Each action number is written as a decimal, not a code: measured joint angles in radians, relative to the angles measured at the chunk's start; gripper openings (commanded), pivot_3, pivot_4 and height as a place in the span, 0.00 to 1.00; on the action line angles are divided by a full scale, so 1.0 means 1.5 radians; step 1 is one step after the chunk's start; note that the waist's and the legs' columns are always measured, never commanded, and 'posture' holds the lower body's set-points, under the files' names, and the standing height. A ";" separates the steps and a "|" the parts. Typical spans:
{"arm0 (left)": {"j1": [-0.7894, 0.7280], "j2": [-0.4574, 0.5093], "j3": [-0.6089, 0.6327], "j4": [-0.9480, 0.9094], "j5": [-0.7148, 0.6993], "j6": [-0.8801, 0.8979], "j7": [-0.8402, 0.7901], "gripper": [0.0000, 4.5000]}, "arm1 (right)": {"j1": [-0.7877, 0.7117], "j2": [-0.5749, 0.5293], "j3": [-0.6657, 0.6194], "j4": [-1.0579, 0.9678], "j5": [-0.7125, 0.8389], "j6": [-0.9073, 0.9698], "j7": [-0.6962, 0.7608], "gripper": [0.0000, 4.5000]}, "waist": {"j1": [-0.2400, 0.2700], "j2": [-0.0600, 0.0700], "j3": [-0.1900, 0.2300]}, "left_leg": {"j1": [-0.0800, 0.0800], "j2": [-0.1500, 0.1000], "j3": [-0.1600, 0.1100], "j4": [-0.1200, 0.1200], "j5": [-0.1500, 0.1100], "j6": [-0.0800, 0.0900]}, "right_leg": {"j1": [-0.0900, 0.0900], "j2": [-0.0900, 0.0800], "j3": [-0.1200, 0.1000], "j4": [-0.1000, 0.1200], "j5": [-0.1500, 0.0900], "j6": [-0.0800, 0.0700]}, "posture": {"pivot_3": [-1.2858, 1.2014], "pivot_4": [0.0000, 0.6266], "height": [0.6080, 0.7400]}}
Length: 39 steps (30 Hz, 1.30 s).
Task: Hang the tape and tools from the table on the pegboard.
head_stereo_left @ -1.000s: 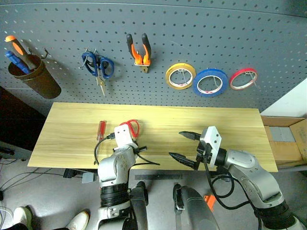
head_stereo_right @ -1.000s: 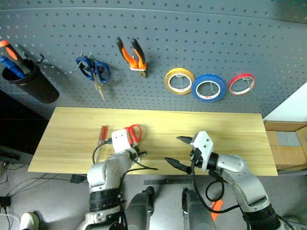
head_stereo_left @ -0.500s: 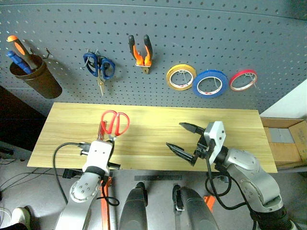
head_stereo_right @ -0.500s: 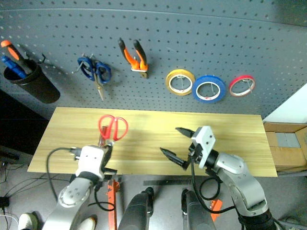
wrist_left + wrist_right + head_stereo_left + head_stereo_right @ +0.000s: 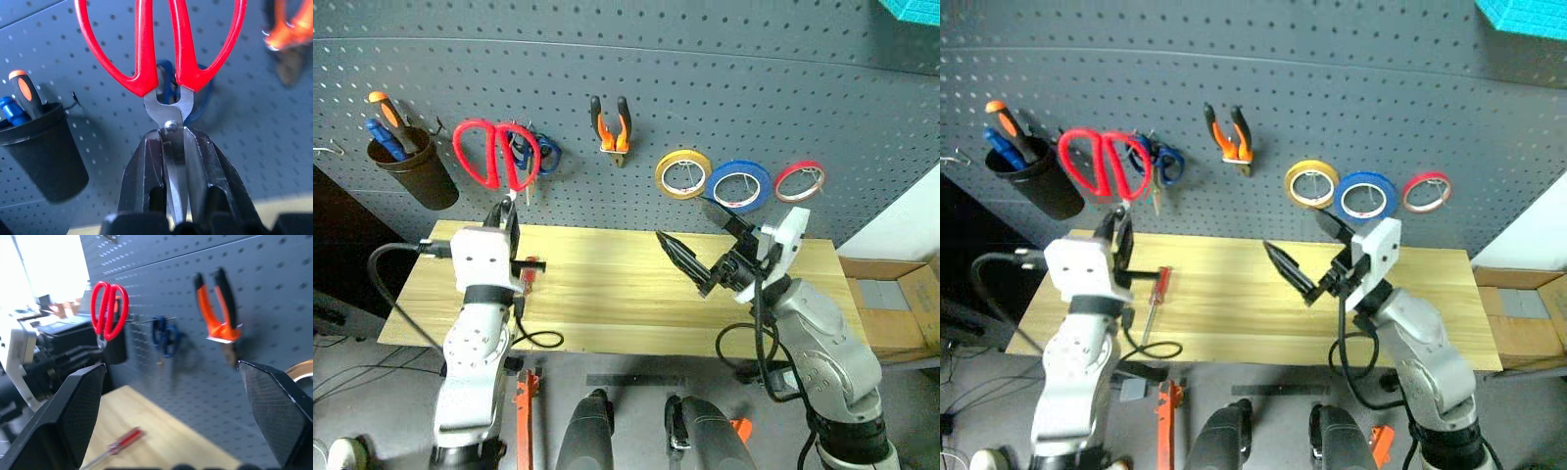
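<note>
With my left gripper (image 5: 173,161) clamped on the blades of the red scissors (image 5: 489,157), held handles-up against the pegboard (image 5: 724,88) by the blue scissors (image 5: 540,155), and my right gripper (image 5: 710,245) empty and spread, I could miss the hook and drop them

A grey floor (image 5: 352,392) runs below the tabletop's near edge, with dark cables (image 5: 337,323) trailing across it off the left corner. Past the right end stand a white wall (image 5: 911,220) and an open cardboard box (image 5: 891,304).
</note>
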 measured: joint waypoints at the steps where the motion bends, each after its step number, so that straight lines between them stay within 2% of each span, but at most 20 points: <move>1: -0.025 -0.006 -0.005 0.035 -0.001 -0.007 -0.003 0.05 | -0.002 0.002 0.000 0.015 -0.008 -0.010 -0.001 1.00 | 0.000 -0.001 -0.001 | 0.000 0.000 0.000 0.000 0.000 0.000 | 0.000 0.000 0.001 0.000 0.000 0.000 | 0.56 0.27 1.00; 7: -0.079 -0.026 -0.010 0.107 -0.028 0.011 -0.023 0.05 | -0.015 0.007 0.002 0.033 -0.027 -0.025 -0.008 1.00 | -0.003 -0.003 -0.004 | 0.000 0.001 0.000 0.000 0.000 0.000 | 0.000 0.001 0.001 0.001 0.000 0.000 | 0.55 0.27 1.00; 16: -0.118 -0.039 -0.011 0.147 -0.053 0.118 -0.035 0.05 | -0.008 0.001 0.001 0.029 -0.030 -0.024 -0.024 1.00 | -0.004 -0.002 -0.013 | 0.001 0.001 0.000 0.007 0.000 0.000 | 0.002 0.002 0.001 0.004 0.001 -0.001 | 0.54 0.27 1.00; 24: -0.128 -0.044 -0.016 0.166 -0.071 0.152 -0.053 0.65 | -0.005 -0.005 0.001 0.004 -0.030 -0.021 -0.035 1.00 | -0.005 -0.001 -0.014 | 0.009 0.001 0.000 0.010 0.000 0.000 | 0.009 0.002 0.001 0.008 0.001 -0.002 | 0.53 0.28 1.00; 28: -0.062 -0.038 -0.023 0.177 -0.069 0.141 -0.070 0.95 | 0.027 -0.029 0.006 -0.004 -0.032 -0.018 -0.028 1.00 | -0.007 0.000 -0.015 | 0.009 0.002 0.001 0.009 0.000 0.000 | 0.009 0.002 0.002 0.008 0.000 -0.003 | 0.53 0.33 1.00; 29: -0.040 -0.033 -0.022 0.189 -0.068 0.137 -0.072 1.00 | 0.039 -0.039 0.015 -0.009 -0.032 -0.014 -0.020 1.00 | -0.008 0.000 -0.015 | 0.009 0.002 0.001 0.008 0.000 0.000 | 0.009 0.002 0.002 0.008 0.000 -0.004 | 0.53 0.34 1.00; 34: 0.034 0.003 0.005 0.263 -0.063 0.144 -0.075 1.00 | 0.061 -0.098 0.113 -0.005 -0.071 0.010 0.033 1.00 | -0.009 0.001 -0.012 | 0.010 0.004 -0.001 0.008 -0.001 0.000 | 0.008 0.002 0.001 0.010 -0.003 -0.009 | 0.54 0.41 1.00; 39: 0.011 0.067 0.062 0.312 -0.074 0.177 -0.083 1.00 | -0.055 -0.069 0.196 0.088 -0.100 0.038 0.079 1.00 | -0.008 0.003 0.006 | 0.011 0.006 -0.004 0.008 -0.002 -0.002 | 0.008 0.001 0.001 0.011 -0.004 -0.011 | 0.55 0.49 1.00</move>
